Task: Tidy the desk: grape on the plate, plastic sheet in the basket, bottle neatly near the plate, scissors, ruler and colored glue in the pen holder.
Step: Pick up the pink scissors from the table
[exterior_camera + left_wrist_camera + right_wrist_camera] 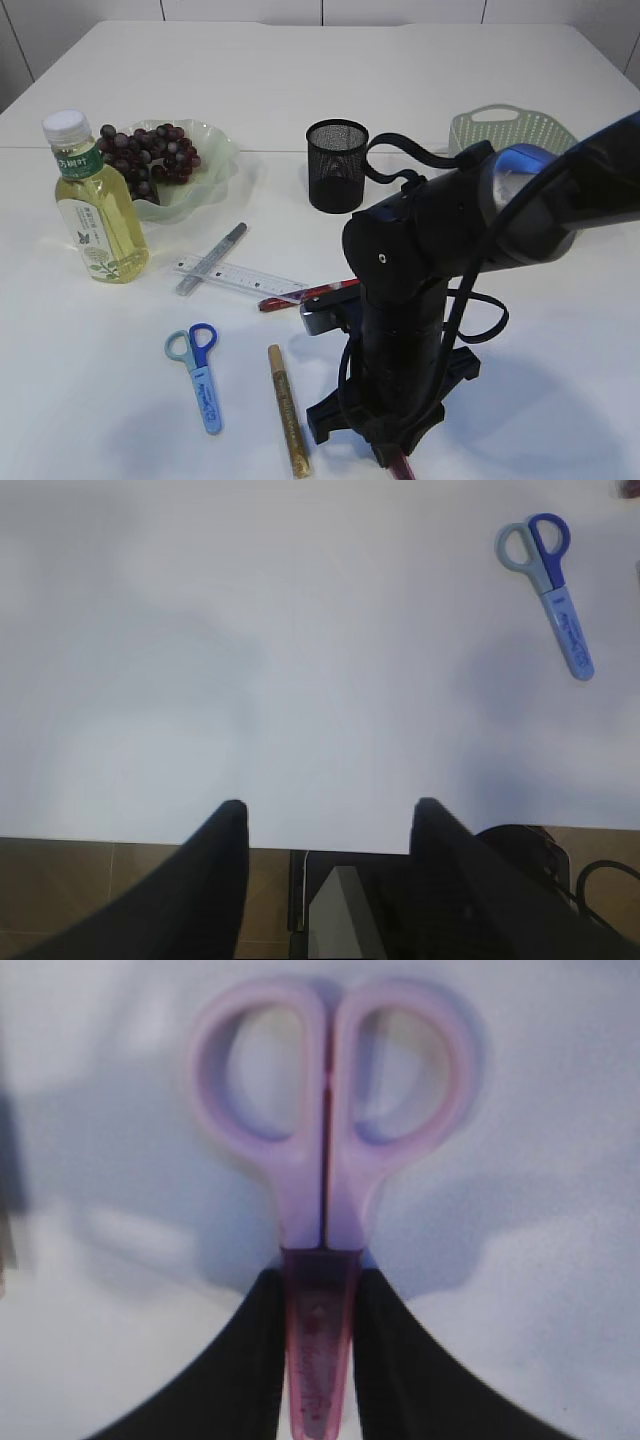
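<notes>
The right wrist view shows what the exterior view hides: the right hand [320,1360] has its two dark fingers [255,1360] pressed against both sides of the sheathed blade of a pair of pink scissors [325,1160], the handles pointing away from the camera — clamped on them, with the white tabletop [560,1260] behind. In the exterior view the right arm's dark bulk covers that hand, and only a reddish tip shows beneath it at the bottom edge.

The left wrist view shows the left hand [330,820] with its fingers [225,830] apart and nothing between them, hanging over the near edge of the tabletop; blue scissors [548,590] lie well off to its upper right.

Only the exterior view gives the wider layout: grapes [148,155] on the green plate [215,150], the bottle [95,205] just beside the plate, the black mesh pen holder [337,165] mid-table, the green basket [515,130] at the far right. A clear ruler [240,277] lies under a silver glue pen [212,257] — a red one [305,294] touches its end, and a gold one [288,410] lies near the blue scissors [198,372].
</notes>
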